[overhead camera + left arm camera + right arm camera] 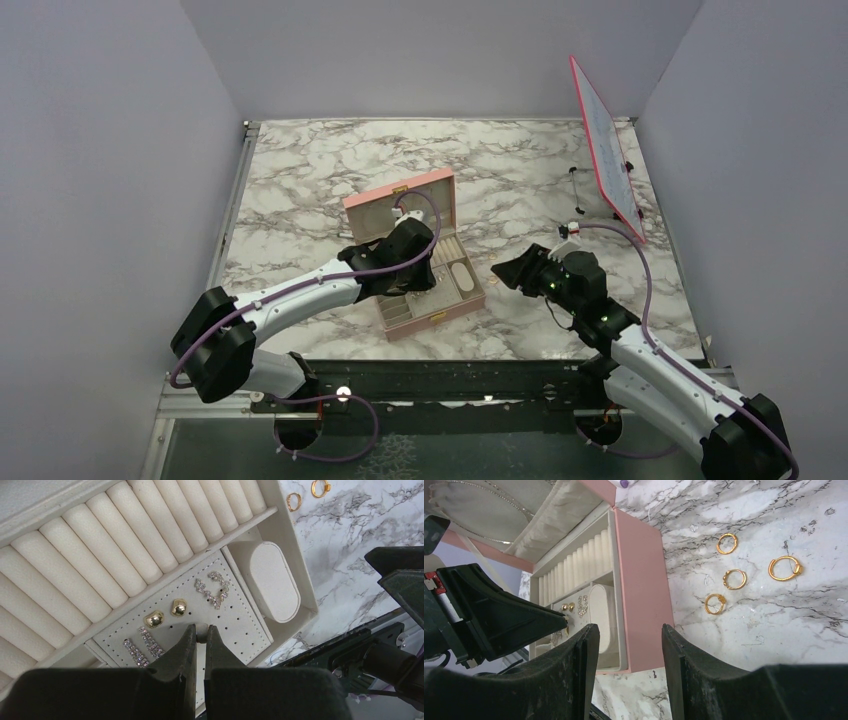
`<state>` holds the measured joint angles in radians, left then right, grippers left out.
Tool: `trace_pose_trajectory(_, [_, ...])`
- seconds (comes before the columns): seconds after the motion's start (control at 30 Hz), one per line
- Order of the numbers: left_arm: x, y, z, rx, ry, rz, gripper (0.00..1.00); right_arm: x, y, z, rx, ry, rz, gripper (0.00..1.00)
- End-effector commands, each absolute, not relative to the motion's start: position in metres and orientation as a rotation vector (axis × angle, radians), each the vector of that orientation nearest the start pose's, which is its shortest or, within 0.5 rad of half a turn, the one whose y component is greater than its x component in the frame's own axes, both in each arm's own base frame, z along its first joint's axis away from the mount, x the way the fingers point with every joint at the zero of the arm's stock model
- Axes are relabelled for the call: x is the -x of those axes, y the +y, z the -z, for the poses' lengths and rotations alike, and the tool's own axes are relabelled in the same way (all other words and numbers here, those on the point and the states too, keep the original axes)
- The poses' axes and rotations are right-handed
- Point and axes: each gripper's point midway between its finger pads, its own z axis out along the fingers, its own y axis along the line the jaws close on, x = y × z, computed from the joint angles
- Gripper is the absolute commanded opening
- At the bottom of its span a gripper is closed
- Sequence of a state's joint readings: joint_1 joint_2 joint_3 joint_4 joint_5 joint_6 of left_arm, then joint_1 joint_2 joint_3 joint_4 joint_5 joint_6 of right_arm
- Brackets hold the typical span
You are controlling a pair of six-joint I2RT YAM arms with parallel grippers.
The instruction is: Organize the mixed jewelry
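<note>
The pink box lies open with a beige lining. My left gripper is down inside it, over the perforated earring pad. Its jaws are shut on a small pale round earring piece at the pad. Two gold studs, crystal bars and a crystal cluster sit on the pad. Several gold rings lie loose on the marble right of the box; two show in the left wrist view. My right gripper is open and empty beside the box's right wall.
The box lid stands upright behind the tray. Ring rolls fill the tray's back and an oval cushion its right. A pink-framed whiteboard leans at the back right. Walls close in left, right and behind.
</note>
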<state>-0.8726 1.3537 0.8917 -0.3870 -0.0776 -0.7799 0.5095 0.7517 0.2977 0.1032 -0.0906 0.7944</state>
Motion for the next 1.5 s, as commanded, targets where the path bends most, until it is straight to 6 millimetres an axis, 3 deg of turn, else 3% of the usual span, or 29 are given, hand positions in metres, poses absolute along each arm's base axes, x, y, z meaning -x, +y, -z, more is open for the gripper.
trace_pose_trajectory(0.0, [-0.215, -0.279, -0.107, -0.099, 2.525, 0.612, 0.06, -0.234, 0.183, -0.124, -0.236, 2.04, -0.934, 0.53])
trace_pose_trajectory(0.7, [-0.216, -0.286, -0.101, -0.104, 2.538, 0.633, 0.09, -0.235, 0.183, -0.125, -0.228, 2.037, -0.926, 0.53])
trace_pose_trajectory(0.93, [-0.214, -0.287, -0.111, -0.096, 2.526, 0.661, 0.23, -0.236, 0.183, -0.125, -0.226, 2.034, -0.929, 0.53])
trace_pose_trajectory(1.47, [-0.212, -0.291, -0.133, -0.116, 2.492, 0.726, 0.27, -0.235, 0.183, -0.128, -0.222, 2.042, -0.926, 0.53])
